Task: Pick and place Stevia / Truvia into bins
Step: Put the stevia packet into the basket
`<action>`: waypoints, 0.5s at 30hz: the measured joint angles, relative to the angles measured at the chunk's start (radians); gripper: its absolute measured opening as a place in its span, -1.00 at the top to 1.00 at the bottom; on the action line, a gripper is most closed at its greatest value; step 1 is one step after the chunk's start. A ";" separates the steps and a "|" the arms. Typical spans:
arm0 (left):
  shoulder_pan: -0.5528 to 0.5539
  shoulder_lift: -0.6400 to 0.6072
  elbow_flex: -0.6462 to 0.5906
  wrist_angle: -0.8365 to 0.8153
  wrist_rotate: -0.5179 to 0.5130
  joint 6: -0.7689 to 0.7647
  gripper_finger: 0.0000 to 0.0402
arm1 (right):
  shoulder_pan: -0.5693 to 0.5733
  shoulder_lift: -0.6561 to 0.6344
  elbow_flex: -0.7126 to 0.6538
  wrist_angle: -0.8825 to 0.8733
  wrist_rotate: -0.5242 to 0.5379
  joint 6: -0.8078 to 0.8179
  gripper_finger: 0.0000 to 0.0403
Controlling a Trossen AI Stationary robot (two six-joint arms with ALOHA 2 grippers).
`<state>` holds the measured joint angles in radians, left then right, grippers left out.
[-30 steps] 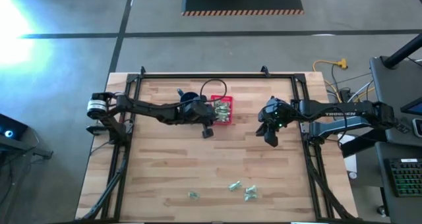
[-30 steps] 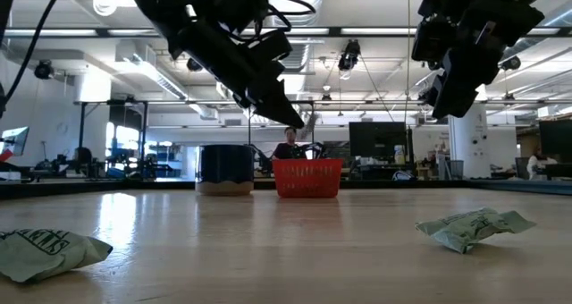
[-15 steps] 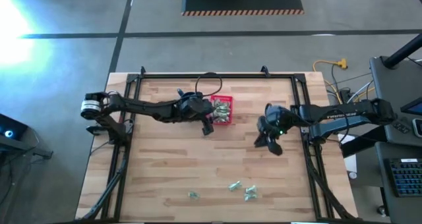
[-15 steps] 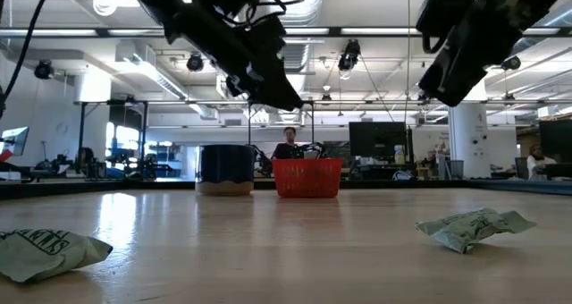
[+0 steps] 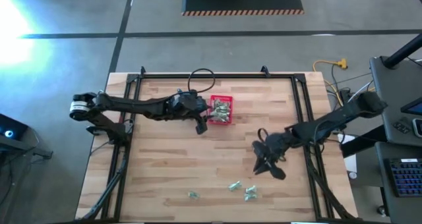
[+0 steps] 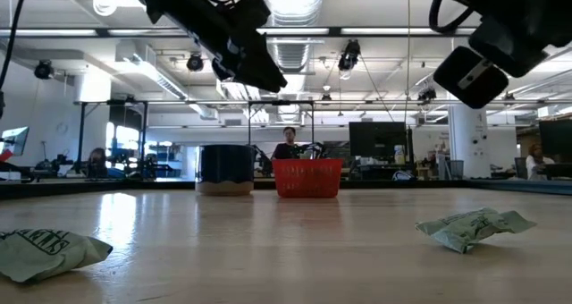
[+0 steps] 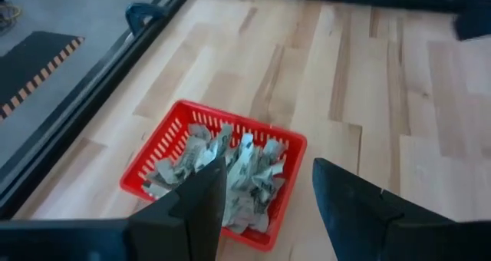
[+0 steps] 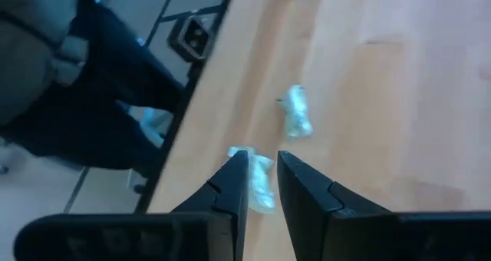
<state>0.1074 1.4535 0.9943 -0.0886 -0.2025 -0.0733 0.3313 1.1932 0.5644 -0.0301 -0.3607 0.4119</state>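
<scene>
left gripper (image 7: 265,196): our fingers spread, hovering just short of the red basket (image 5: 221,110), sachets heaped inside | right gripper (image 8: 261,186): arm stretched low, fingers nearly together, holding nothing, loose sachets (image 5: 242,190) on the counter (image 5: 165,158) just ahead | we should widen, centre over one sachet, descend straight

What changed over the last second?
The right claw swung out from beside the red basket toward the loose sachets at the near edge, nearly closed and empty. The left claw drew back slightly, open, beside the basket. The basket and sachets stayed put.
</scene>
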 joint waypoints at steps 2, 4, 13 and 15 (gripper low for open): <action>0.000 0.000 0.000 -0.014 0.000 0.001 0.11 | 0.040 0.044 0.000 0.059 0.010 0.008 0.68; 0.000 0.000 -0.001 -0.033 0.000 0.001 0.11 | 0.078 0.094 0.003 0.119 0.031 0.008 0.68; -0.003 0.000 -0.003 -0.143 0.014 0.001 0.11 | 0.223 0.311 0.106 0.141 0.219 0.052 0.68; -0.004 0.000 -0.004 -0.150 0.015 0.000 0.11 | 0.250 0.345 0.134 0.113 0.272 0.053 0.68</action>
<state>0.1038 1.4532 0.9905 -0.2386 -0.1875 -0.0729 0.5809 1.5385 0.6983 0.0825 -0.0889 0.4647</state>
